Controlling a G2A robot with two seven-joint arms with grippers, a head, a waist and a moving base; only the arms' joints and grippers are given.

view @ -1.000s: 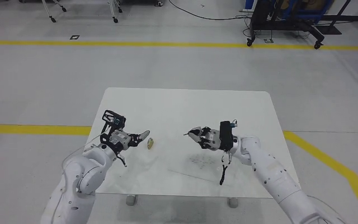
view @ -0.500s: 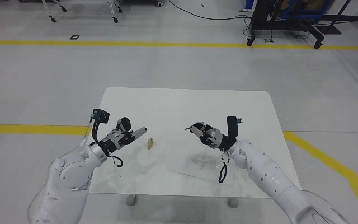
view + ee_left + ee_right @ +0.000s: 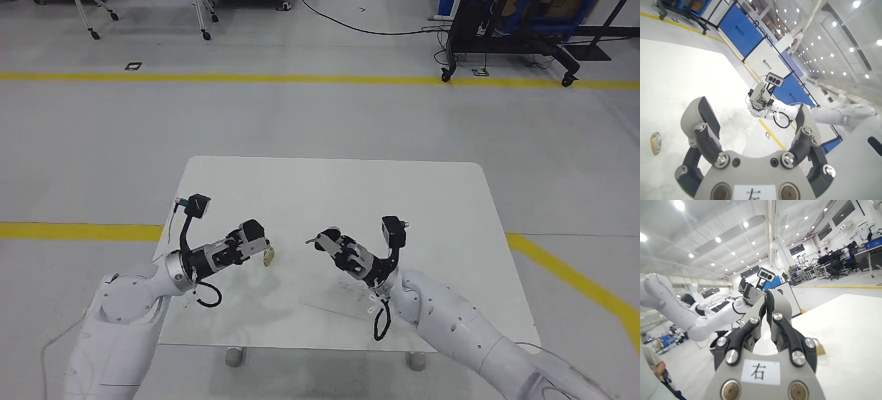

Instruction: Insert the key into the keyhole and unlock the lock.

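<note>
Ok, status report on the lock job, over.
Left gripper open, beside lock on table. Right gripper shut on key, apart from lock. Nothing in the way.

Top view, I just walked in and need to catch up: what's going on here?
The left end effector hovers open beside the small brass padlock lying on the table. The right end effector is shut on what looks like the key, apart from the padlock; nothing is inserted yet.

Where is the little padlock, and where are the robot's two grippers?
padlock [image 3: 654, 144]: left wrist view, on its brass body.
left gripper [image 3: 752, 105]: left wrist view, midway between its open fingertips.
right gripper [image 3: 767, 296]: right wrist view, midway between its shut fingertips.
</note>
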